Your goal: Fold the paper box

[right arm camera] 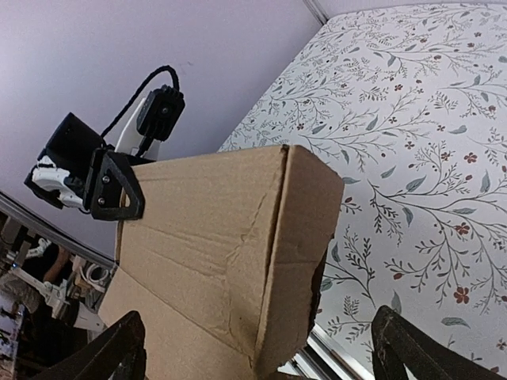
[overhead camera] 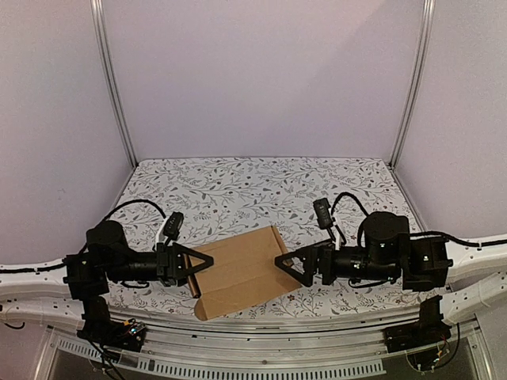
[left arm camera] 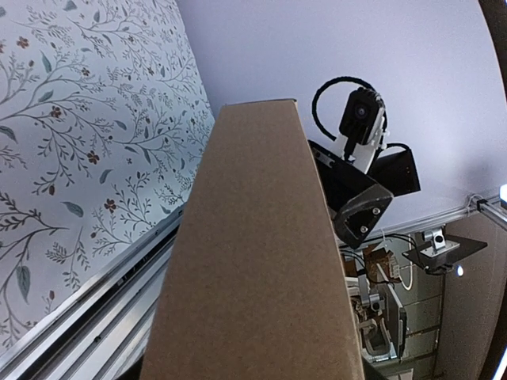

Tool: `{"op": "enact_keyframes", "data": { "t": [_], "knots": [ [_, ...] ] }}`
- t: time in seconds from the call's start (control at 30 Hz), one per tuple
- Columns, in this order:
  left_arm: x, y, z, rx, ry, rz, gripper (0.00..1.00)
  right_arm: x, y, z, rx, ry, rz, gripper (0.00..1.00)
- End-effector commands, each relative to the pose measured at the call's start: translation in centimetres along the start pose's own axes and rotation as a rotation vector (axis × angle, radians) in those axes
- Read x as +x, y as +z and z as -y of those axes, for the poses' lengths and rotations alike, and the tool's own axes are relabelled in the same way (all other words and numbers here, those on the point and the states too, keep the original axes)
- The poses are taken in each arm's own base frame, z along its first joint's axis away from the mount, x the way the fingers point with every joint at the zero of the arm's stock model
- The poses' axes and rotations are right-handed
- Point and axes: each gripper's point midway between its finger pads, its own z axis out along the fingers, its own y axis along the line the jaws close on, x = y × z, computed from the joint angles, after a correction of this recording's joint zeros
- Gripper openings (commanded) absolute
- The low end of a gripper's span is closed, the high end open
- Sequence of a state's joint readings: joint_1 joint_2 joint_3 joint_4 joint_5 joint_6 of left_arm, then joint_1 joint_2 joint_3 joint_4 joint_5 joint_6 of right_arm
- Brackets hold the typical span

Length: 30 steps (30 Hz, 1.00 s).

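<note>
**A:** Progress on the fold?

**B:** We see the paper box [overhead camera: 242,271] at lower centre of the top view. It seems lifted off the patterned table [overhead camera: 238,182] and is already a slim brown sleeve with one wall creased up.

**A:** And our claws?

**B:** Our left gripper [overhead camera: 196,266] clamps its left end. Our right gripper [overhead camera: 285,264] gapes wide at the right end, fingers [right arm camera: 111,348] clear of the card.

**A:** What is left?

**B:** We judge the right-hand end open, with flaps not yet tucked.
</note>
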<state>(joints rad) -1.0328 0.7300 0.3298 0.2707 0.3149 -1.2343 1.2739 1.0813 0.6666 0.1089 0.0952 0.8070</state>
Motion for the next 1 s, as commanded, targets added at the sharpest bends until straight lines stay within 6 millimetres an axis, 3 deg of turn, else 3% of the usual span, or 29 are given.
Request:
{"op": "enact_keyframes", "data": {
  "t": [0.0,0.2,0.37,0.47,0.7,0.8,0.97],
  "knots": [
    [0.1,-0.4,1.0,0.065,0.048,-0.027,0.05,-0.3,-2.2,-0.5,0.021,-0.223,-0.067,0.99],
    [0.3,-0.9,3.5,0.179,0.088,-0.068,0.0,-1.1,-4.7,-2.3,-0.026,-0.52,-0.107,0.99],
    [0.7,-1.2,4.5,0.253,0.085,-0.115,0.0,-0.5,-6.1,-5.4,-0.202,-0.801,-0.121,0.99],
    [0.6,-1.7,5.3,0.318,0.052,-0.137,0.0,0.4,-7.3,-7.3,-0.279,-1.065,-0.108,0.99],
    [-0.1,-3.0,6.2,0.425,-0.043,-0.152,0.0,0.9,-6.7,-6.5,-0.088,-1.717,-0.064,0.99],
    [0.1,-3.6,7.1,0.469,-0.04,-0.172,0.0,-0.1,-5.8,-5.7,0.045,-1.898,-0.039,0.99],
    [0.7,-4.3,7.9,0.489,-0.03,-0.199,0.0,-2.5,-4.9,-7.6,0.213,-2.108,0.152,0.99]
  ]
}}
